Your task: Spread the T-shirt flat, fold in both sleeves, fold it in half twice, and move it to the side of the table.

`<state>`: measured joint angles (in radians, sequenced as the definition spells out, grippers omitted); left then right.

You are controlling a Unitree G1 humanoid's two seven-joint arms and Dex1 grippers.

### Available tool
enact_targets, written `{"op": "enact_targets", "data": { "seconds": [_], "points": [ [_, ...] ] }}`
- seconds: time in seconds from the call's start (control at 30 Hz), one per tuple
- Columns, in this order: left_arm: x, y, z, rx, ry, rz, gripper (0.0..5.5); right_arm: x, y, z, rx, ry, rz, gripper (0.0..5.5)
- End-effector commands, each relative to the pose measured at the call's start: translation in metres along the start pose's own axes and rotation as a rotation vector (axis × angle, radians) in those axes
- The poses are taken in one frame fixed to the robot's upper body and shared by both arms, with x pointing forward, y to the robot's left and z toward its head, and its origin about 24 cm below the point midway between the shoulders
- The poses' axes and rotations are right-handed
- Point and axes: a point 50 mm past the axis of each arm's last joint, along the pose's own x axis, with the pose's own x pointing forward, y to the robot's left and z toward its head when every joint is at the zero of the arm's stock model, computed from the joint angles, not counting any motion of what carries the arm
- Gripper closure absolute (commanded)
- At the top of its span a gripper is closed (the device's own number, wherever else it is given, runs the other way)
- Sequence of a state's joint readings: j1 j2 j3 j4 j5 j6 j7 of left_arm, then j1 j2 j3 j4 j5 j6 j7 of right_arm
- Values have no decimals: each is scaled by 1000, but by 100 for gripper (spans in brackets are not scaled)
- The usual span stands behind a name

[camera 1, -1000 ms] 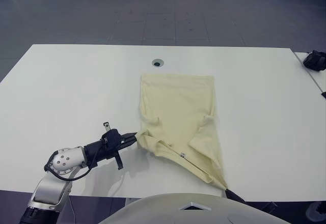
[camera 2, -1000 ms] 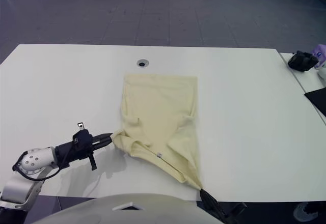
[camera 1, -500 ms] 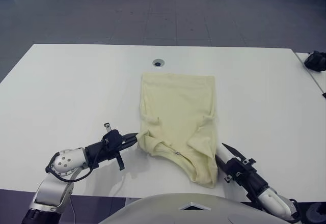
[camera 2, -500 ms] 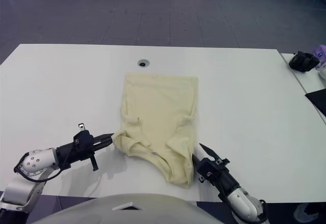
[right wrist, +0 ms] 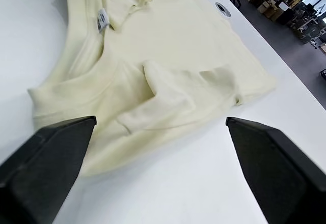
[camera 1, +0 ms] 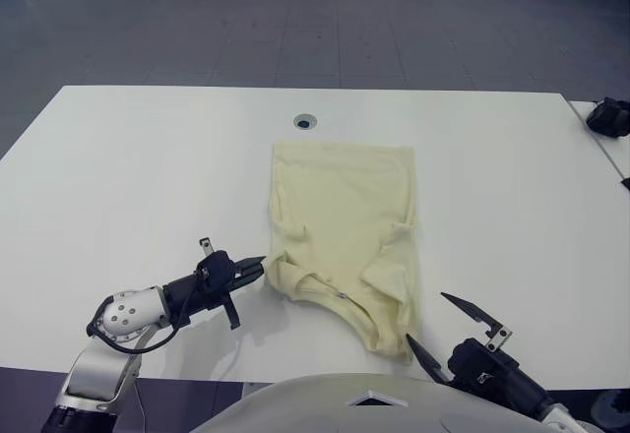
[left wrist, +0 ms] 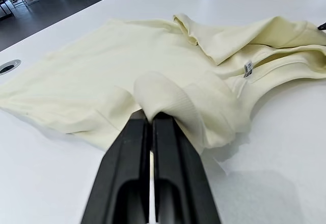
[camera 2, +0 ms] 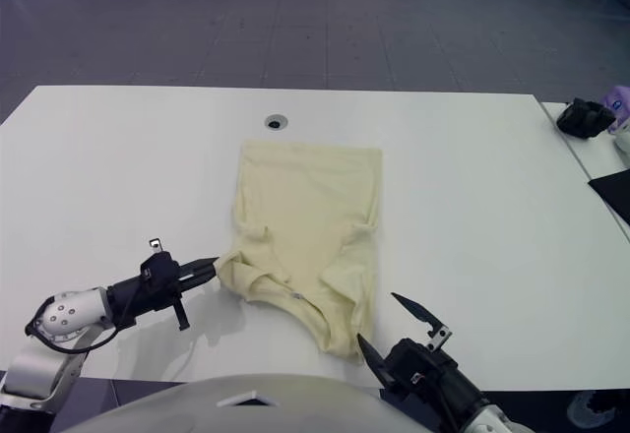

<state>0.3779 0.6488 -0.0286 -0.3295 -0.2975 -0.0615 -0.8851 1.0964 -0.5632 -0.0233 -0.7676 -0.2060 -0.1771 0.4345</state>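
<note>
The pale yellow T-shirt [camera 1: 343, 221] lies in the middle of the white table [camera 1: 138, 177], both sleeves folded in over the body, its collar end rumpled toward me. My left gripper [camera 1: 258, 264] hovers a little above the table at the shirt's near left corner, shut on a fold of the cloth [left wrist: 163, 89]. My right gripper [camera 1: 426, 319] hangs at the front edge just right of the near right corner, open with nothing in it. In the right wrist view its fingers [right wrist: 51, 147] stand far apart in front of the shirt [right wrist: 168, 46].
A round cable hole [camera 1: 303, 121] sits in the table just beyond the shirt's far edge. A black object [camera 1: 610, 116] lies on a neighbouring table at the far right. Bare tabletop stretches on both sides of the shirt.
My right gripper has let go of the shirt's near right corner, opened wide and drawn back to the front edge. That stretched corner has slackened back. The left gripper keeps its hold.
</note>
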Motion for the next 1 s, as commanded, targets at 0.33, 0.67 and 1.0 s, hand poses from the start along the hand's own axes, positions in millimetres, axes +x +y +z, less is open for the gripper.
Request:
{"op": "enact_targets", "data": {
  "seconds": [0.33, 0.67, 1.0],
  "points": [
    [-2, 2, 2, 4, 17, 5, 550, 13, 10, 6, -75, 40, 144, 11],
    [-3, 5, 1, 14, 27, -12, 550, 17, 47, 58, -77, 18, 177, 11],
    [-3, 1, 1, 11, 24, -17, 550, 16, 68, 85, -128, 31, 126, 11]
  ]
}}
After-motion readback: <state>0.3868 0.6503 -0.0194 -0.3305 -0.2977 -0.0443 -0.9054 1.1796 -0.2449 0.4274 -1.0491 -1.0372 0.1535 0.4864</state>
